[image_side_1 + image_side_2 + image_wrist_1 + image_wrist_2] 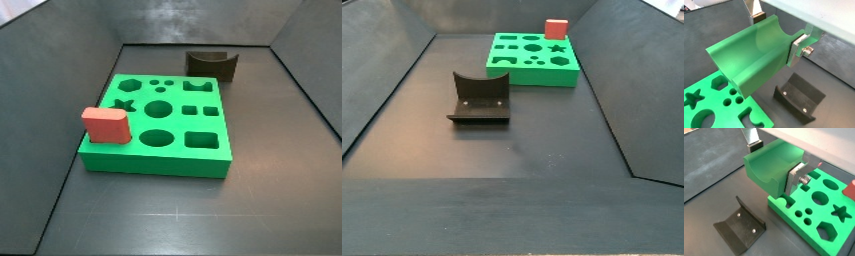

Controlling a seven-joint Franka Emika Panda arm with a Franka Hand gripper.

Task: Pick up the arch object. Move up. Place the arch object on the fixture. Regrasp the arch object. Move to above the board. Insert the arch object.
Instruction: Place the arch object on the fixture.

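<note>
- The tool [777, 35] is closed on the arch object [751, 57], silver fingers [799, 47] clamped against its sides; both wrist views show it held high above the floor. Neither side view shows the tool or the arch.
- The step in hand looks like the lift before the fixture: keep the arch level and the grip firm.
- The fixture [741, 228] stands below, empty, its curved recess free; descend straight over it.
- Just beyond lies the board [814, 210], near the fixture, so mind its edge.
- A red block [104, 125] sits on the board's corner, well clear.
</note>
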